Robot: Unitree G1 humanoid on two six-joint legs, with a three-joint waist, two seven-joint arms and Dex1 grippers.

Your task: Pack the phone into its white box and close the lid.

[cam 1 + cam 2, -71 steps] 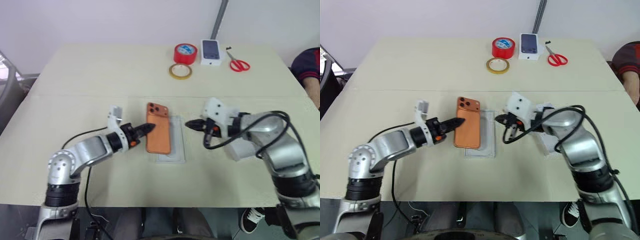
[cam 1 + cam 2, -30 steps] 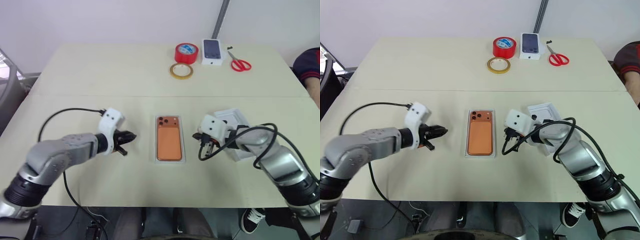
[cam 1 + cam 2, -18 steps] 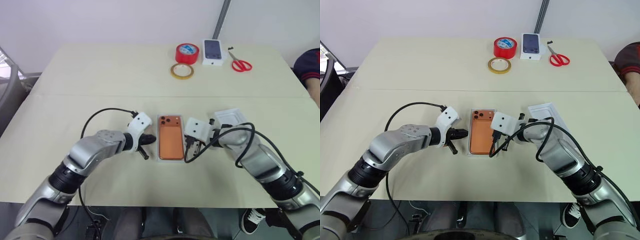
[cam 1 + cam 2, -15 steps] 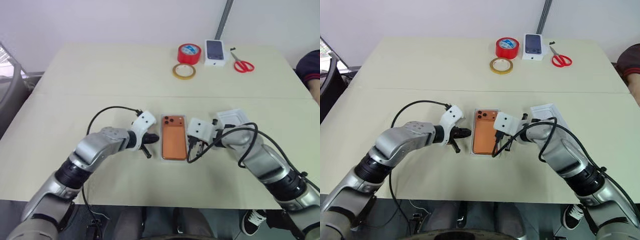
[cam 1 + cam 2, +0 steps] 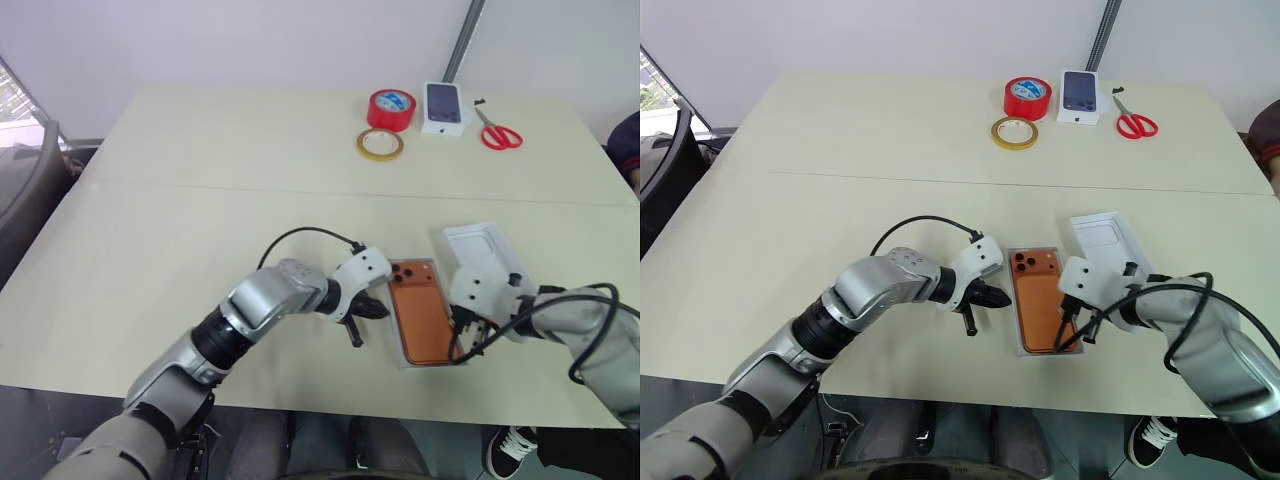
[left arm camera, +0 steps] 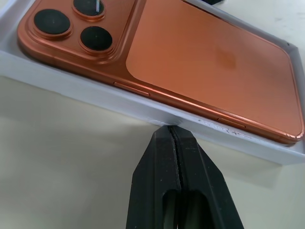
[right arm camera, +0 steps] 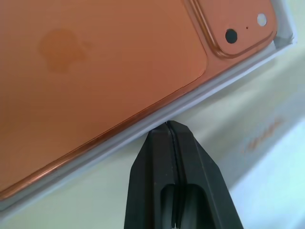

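The phone point(image 5: 422, 318) lies back side up inside the white box point(image 6: 143, 106), near the front edge of the tabletop point(image 5: 200, 200). Its camera block with 3 lenses point(image 5: 411, 274) is at the far end.

The left claw point(image 6: 172, 130) is pressed together, and its tip is against the outer wall of the box on the long side, holding nothing. In the left eye view this claw point(image 5: 378, 310) is just beside the box on its left.

The right claw point(image 7: 167, 127) is also pressed together and empty. Its tip touches the opposite long wall of the box. So the box is between the 2 claws.

The lid point(image 5: 482, 250) lies open side up on the tabletop, just behind and to the right of the box, near the right arm.

At the far edge of the tabletop are a red tape roll point(image 5: 391, 109), a yellowish tape ring point(image 5: 381, 145), a small white box point(image 5: 446, 107) with a dark phone picture, and red scissors point(image 5: 499, 134).
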